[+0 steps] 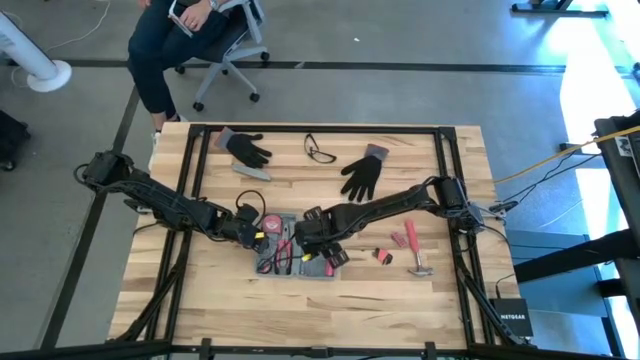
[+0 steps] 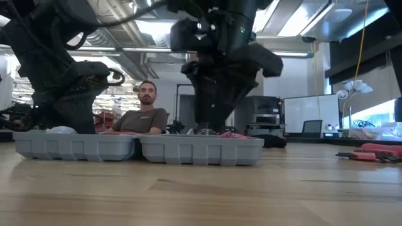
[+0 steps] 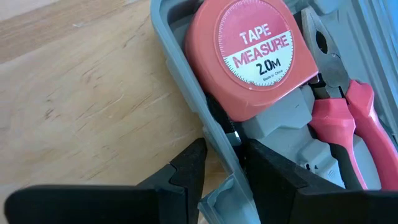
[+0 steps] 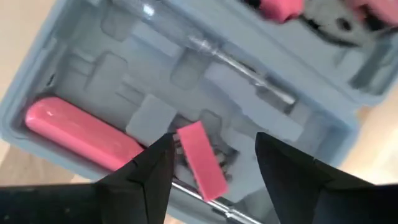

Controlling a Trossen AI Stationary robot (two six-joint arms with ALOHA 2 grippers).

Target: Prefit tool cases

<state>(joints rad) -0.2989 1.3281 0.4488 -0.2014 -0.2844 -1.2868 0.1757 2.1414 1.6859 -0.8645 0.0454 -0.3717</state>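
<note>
Left hand (image 3: 221, 165) straddled the outer wall of the tool case (image 1: 295, 262), one finger outside on the wood and one inside, clamped on that wall beside the red tape measure (image 3: 252, 56). Right hand (image 4: 211, 168) hovered over the case's other half with its fingers apart, nothing gripped between them; a small pink bar (image 4: 200, 158) lay in the recesses just beneath it.

Opened flat, the case lay on the wooden surface (image 1: 200, 290) near its front middle, both grey halves side by side. Next to the tape measure sat pink-handled pliers (image 3: 348, 124). In the half under the right hand, a pink handle (image 4: 81, 134) rested in a long recess and a thin metal shaft (image 4: 239, 65) lay across the moulded tray.

Right of the case, a pink-handled hammer (image 1: 414, 250) and a small red piece (image 1: 383, 256) lay on the surface. Behind the case were two black gloves (image 1: 362, 174), a slim grey bar (image 1: 252, 172) and a pair of glasses (image 1: 319, 150). Beyond the surface, a person (image 2: 144, 113) sat on a chair.
</note>
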